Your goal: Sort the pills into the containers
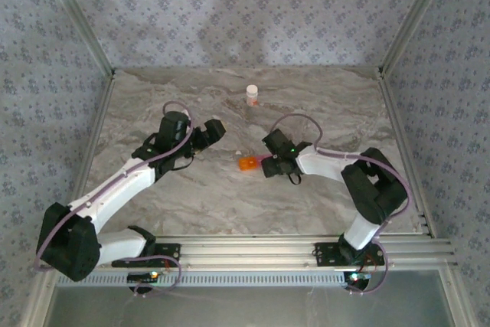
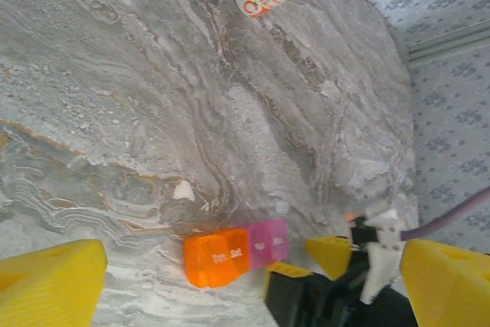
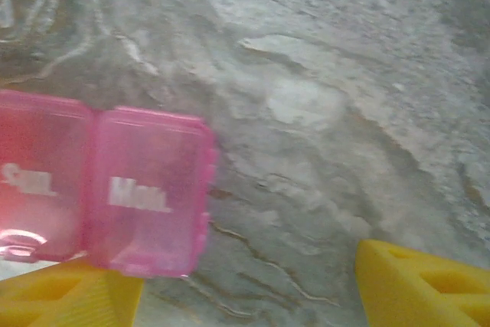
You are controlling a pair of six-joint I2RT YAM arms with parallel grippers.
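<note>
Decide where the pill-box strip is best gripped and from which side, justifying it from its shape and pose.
Grip the strip across its narrow width, near where orange meets pink, coming from straight above. It lies flat on the table, so its two parallel long walls probably suit a gripper better than the flat lids.

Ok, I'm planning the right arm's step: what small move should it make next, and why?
Probably slide the right gripper sideways over the containers. It is open, and the pink Mon compartment lies beside one finger, off-centre, with table across the gap.
</note>
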